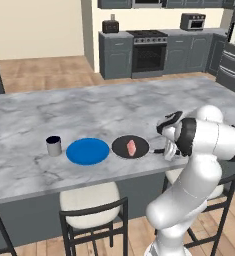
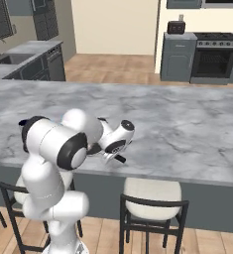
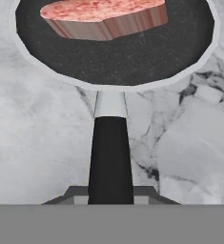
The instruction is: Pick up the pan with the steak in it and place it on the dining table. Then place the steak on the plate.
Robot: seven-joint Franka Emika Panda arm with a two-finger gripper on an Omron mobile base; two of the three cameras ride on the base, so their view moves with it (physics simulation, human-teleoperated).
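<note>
One pan (image 1: 130, 147) sits near table's (image 1: 29, 120) edge.

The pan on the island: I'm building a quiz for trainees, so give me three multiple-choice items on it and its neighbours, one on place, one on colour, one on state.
1. Where does the pan sit?
A. On the stove
B. On the dining table, beside the plate
C. On a stool

2. What colour is the plate?
A. Blue
B. White
C. Red

3. What is the hand doing?
A. Hanging open above the mug
B. Shut on the pan's handle
C. Holding the steak

Answers:
1 B, the pan rests on the marbled top next to the plate.
2 A, the flat disc is bright blue.
3 B, the hand view shows the handle running between the fingertips.
</note>
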